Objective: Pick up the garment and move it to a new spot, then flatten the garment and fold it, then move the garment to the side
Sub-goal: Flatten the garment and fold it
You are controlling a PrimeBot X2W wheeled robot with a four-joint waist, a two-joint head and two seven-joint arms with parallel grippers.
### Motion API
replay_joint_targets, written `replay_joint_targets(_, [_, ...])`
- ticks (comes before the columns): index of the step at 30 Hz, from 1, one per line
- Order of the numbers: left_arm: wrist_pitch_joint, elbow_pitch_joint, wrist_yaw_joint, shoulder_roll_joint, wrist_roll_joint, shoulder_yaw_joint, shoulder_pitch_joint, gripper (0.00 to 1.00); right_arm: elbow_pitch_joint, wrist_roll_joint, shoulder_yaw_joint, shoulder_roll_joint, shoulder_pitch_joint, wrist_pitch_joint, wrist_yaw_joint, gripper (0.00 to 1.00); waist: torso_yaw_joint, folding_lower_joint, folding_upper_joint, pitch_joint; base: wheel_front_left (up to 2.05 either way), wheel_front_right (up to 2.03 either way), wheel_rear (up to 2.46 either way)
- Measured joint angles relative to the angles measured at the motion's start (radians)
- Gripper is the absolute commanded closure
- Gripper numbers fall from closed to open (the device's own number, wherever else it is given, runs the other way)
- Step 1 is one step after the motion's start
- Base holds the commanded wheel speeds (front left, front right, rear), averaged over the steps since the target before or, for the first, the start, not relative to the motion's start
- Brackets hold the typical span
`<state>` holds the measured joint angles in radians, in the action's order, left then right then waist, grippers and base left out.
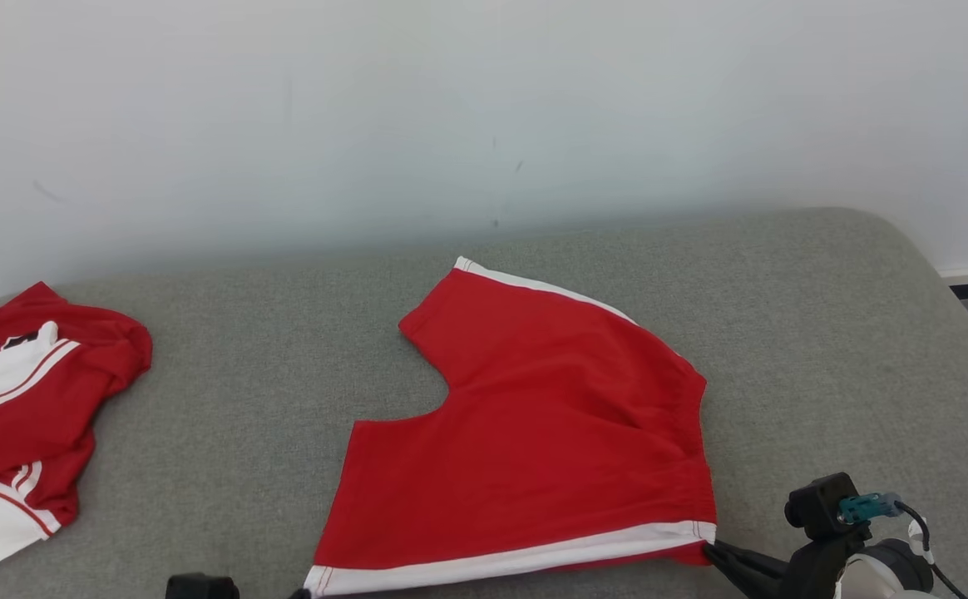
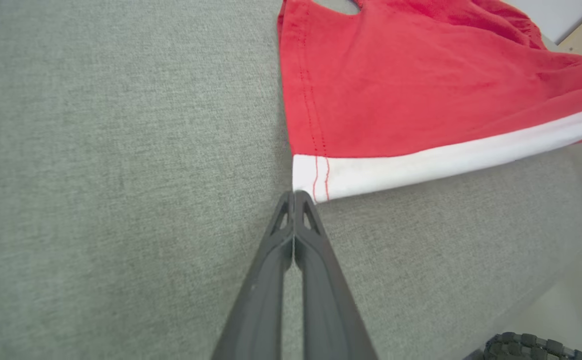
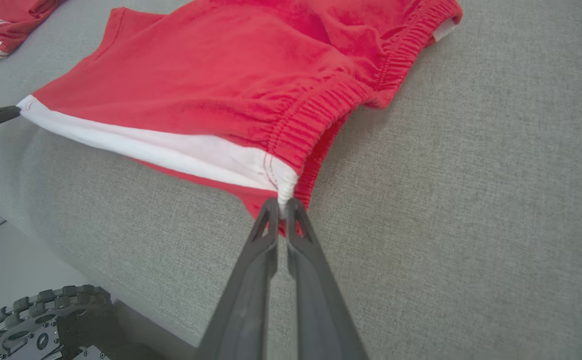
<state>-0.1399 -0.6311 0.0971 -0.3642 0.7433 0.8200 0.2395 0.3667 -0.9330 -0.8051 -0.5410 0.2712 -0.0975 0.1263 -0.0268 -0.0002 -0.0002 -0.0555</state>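
Gripping right: right hand (image 3: 282, 202) closed narrow on the garment (image 1: 534, 433), pinching the corner where white side stripe meets elastic waistband.
Left hand (image 2: 294, 194): fingers pressed together, tips meeting the stripe's hem corner; the straight, taut stripe suggests a pinch on the very tip.
Garment place: red shorts spread mid-way on the grey couch (image 1: 825, 333), legs pointing toward the robot's left, waistband to its right.
Key relation: the white-striped edge runs left to right along the couch's near side, one hand at each end; the rest of the cloth lies beyond both hands, toward the wall.
Nearer hand: neither, each sits at its own corner.
Step, as judged: flattening, pulling the near edge straight.
Bystander: another red-and-white garment (image 1: 27, 416) lies crumpled well apart on the left.
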Motion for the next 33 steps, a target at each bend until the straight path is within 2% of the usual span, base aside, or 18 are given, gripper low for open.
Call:
replay_joint_targets(10, [0.079,0.028,-0.019,0.004,0.016,0.031,-0.017,1.00,0.040,-0.021,-0.044,0.002,-0.021,-0.061,0.000,1.00,-0.008,0.0002,0.0001,-0.003,0.00,0.00,0.00])
replay_joint_targets(11, [0.095,0.029,-0.022,0.004,0.017,0.030,-0.019,1.00,0.050,-0.034,-0.044,0.006,-0.021,-0.068,0.000,0.89,-0.008,0.0003,0.0001,-0.003,0.00,0.00,0.00])
replay_joint_targets(12, [0.095,0.029,-0.022,0.004,0.017,0.030,-0.019,1.00,0.050,-0.034,-0.044,0.006,-0.021,-0.068,0.000,0.51,-0.008,0.0003,0.0001,-0.003,0.00,0.00,0.00])
replay_joint_targets(13, [0.097,0.030,-0.026,0.004,0.017,0.030,-0.023,0.07,0.049,-0.035,-0.046,0.006,-0.021,-0.069,0.000,0.00,-0.008,0.0003,0.0001,-0.003,0.00,0.00,0.00])
replay_joint_targets(14, [0.097,0.031,-0.028,0.004,0.019,0.027,-0.027,0.00,0.050,-0.036,-0.045,0.007,-0.021,-0.069,0.000,0.00,-0.008,0.0002,0.0002,-0.003,0.00,0.00,0.00])
replay_joint_targets(22, [0.097,0.085,-0.056,0.001,0.051,-0.016,-0.044,0.00,-0.006,-0.118,-0.018,0.004,-0.031,-0.059,0.000,0.00,-0.009,0.0003,0.0001,-0.012,0.00,0.00,0.00])
replay_joint_targets(26, [0.083,0.132,-0.072,-0.016,0.072,-0.035,-0.079,0.00,-0.059,-0.138,-0.011,-0.030,-0.054,-0.052,0.000,0.00,-0.011,0.0002,0.0001,-0.017,0.00,0.00,0.00])
replay_joint_targets(30, [0.040,0.187,-0.111,-0.034,0.076,-0.073,-0.092,0.00,-0.089,-0.133,0.013,-0.061,-0.060,-0.028,0.000,0.00,-0.018,0.0002,0.0002,-0.019,0.00,0.00,0.00])
replay_joint_targets(33, [-0.013,0.223,-0.163,-0.047,0.075,-0.120,-0.093,0.00,-0.100,-0.120,0.059,-0.066,-0.056,0.021,-0.025,0.00,-0.027,0.0002,0.0002,-0.017,0.00,0.00,0.00])
